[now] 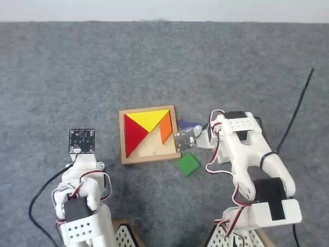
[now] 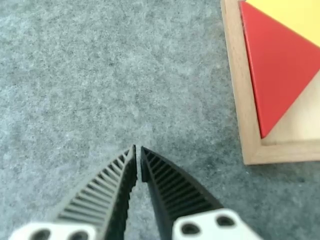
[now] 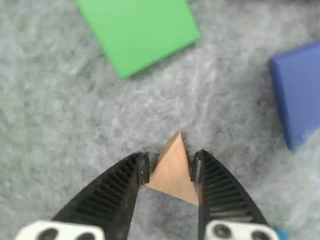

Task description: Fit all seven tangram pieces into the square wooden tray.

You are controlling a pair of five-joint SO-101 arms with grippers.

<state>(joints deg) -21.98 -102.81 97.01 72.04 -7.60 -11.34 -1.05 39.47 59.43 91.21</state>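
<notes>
Near the middle of the grey felt-covered counter (image 1: 77,72): a square wooden tray (image 1: 122,139) with a raised rim. Holds three flat pieces: a large yellow triangle (image 1: 148,119) along the far side, a large red triangle (image 1: 133,135) along the side toward the left arm, and an orange piece (image 1: 165,128) against the side toward the right arm. Shows bare wood across the near part of its floor.

Just outside the tray, on the right arm's side: a green square piece (image 1: 188,163) lying flat on the felt off the near corner, and a blue piece (image 1: 186,124) by the far corner, partly hidden behind the arm.

Between those two, just beside the tray's rim: the right tool (image 1: 184,140), clamped on a small pale wooden triangle (image 3: 172,172). One finger on each slanted edge, the apex poking out past the fingertips. Green and blue pieces ahead to either side in the right wrist view, both apart from the gripped triangle. Hard to tell whether the triangle touches the felt.

On the tray's opposite side: the left tool (image 2: 138,150), fingers pressed together with nothing between them, over bare felt. Stands apart from the tray's rim, with a corner of the red triangle visible just inside it.
</notes>
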